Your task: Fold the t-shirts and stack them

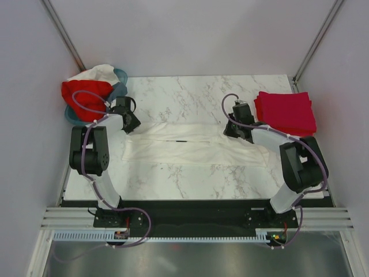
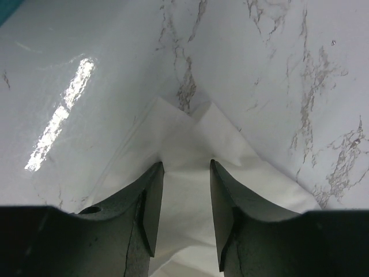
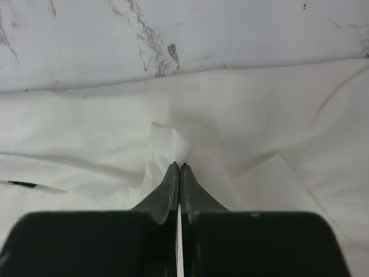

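White t-shirt (image 1: 196, 149): lying flattened across the table (image 1: 184, 95) centre.
Left gripper (image 2: 185, 164): straddling the shirt's 10 o'clock corner, jaws apart, gripping nothing.
Right gripper (image 3: 180, 167): pinching a thin pucker near 2 o'clock, jaws closed.
Risk: the right pinch is looking shallow and may be slipping free on lifting, skewing the fold.

I see a white table with grey marble veins (image 1: 190, 92), and its top is glossy. In the left wrist view a bright streak of light reflects on this table (image 2: 277, 69). In the right wrist view only a narrow band of it (image 3: 230, 29) shows at the top. A round teal plastic basket (image 1: 123, 75) stands at the far left corner of the table. Plain grey walls (image 1: 196, 34) close the space on three sides. Two thin metal poles (image 1: 63, 32) run slanted at the far corners. Along the near edge lies a black strip (image 1: 196, 219), and silver aluminium rails (image 1: 69, 218) show beside it.
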You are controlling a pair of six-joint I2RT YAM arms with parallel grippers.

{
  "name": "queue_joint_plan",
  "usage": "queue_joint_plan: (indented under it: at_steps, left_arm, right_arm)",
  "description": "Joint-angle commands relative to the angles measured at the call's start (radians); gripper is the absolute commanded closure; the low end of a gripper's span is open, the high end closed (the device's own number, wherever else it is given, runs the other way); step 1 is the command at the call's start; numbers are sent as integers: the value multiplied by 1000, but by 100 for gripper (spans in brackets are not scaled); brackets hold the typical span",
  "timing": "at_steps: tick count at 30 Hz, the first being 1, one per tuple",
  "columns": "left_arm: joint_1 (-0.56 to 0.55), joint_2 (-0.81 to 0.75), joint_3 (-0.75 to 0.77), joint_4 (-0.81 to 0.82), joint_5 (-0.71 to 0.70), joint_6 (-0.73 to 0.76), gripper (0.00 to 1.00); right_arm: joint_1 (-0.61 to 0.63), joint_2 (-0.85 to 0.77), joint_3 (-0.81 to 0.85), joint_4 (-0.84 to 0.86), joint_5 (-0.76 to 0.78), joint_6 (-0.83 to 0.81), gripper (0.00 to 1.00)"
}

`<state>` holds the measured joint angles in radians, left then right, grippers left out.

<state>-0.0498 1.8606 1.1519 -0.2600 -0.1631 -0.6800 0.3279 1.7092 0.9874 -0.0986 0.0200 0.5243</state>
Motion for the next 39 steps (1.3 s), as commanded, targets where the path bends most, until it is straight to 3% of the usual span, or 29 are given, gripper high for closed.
queue_joint_plan:
  at_steps: [1, 6, 9, 10, 12, 15, 19, 23, 25, 31, 35, 39]
  left_arm:
    - [4, 17, 22, -27, -6, -35, 54]
    - [2, 8, 26, -28, -24, -24, 53]
    - [1, -12, 28, -27, -39, -10, 52]
    - [-2, -18, 29, -28, -44, 5, 52]
    - [-19, -50, 32, -30, -55, 26, 50]
    - [-44, -110, 37, -33, -82, 65, 46]
    - [-120, -210, 40, -42, -137, 115, 42]
    - [-232, -290, 71, -91, -232, 155, 41]
    - [-300, -316, 80, -90, -213, 168, 41]
    - [-465, -296, 77, 14, 34, 187, 41]
    - [-533, -253, 35, 165, 212, 226, 38]
    - [-574, -180, 58, 234, 296, 258, 34]
  right_arm:
    - [22, -123, -64, -6, 6, -9, 99]
    - [56, -281, -218, -15, -5, 8, 88]
    - [77, -390, -341, 2, -38, 69, 66]
    - [80, -420, -363, -1, -46, 84, 53]
    - [79, -514, -391, -19, -26, 97, 41]
    - [79, -598, -342, -72, 67, 63, 33]
    - [63, -556, -222, -136, 208, 23, 32]
    - [27, -435, -130, -144, 228, 31, 35]
    - [17, -381, -81, -144, 230, 34, 37]
    - [-13, -206, 0, -141, 244, 28, 41]
    - [-29, -105, 39, -147, 228, 5, 42]
    - [-27, -53, 65, -153, 251, -1, 40]
